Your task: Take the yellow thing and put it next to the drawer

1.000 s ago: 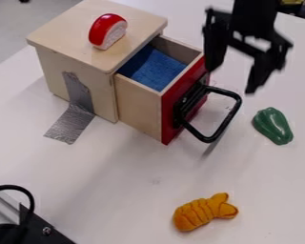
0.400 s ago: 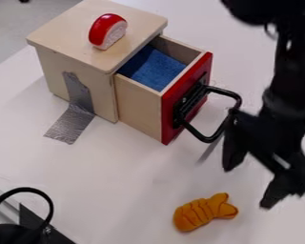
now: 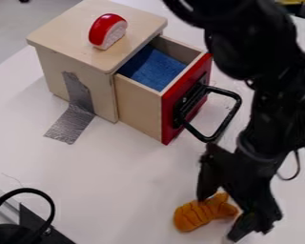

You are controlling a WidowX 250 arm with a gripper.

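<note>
At the lower left corner of the view, below the landmark, a light wooden box with a pulled-out drawer [image 3: 78, 52]: a curved black cable [image 3: 31, 190] above a dark metal part [image 3: 37, 228]. Just right of that corner and up, a strip of silvery-grey tape [image 3: 76, 114], stuck to the box's side wall and running down onto the white tabletop [image 3: 110, 181]. On top of the box, a rounded red piece with a pale, whitish cut face [image 3: 107, 31], standing upright. Farther right, out from the box, the open wooden drawer with its red front panel [image 3: 180, 109]; inside, a piece of blue cloth [image 3: 152, 69]. On that front, a black looped handle [image 3: 225, 126], sticking out away from the box.

Below the box and its drawer, well apart from both, the yellow-orange soft toy with dark stitched lines [image 3: 193, 217], lying on the tabletop, plump end to the left, forked end to the right. Over that forked end, a black two-finger gripper [image 3: 219, 217], angled down, its fingers spread wide, one at the upper left of the forked end, the other at its lower right. Cannot tell of any contact with the toy. Right of the box, up to the top edge of the view, the black robot arm [image 3: 263, 66].
</note>
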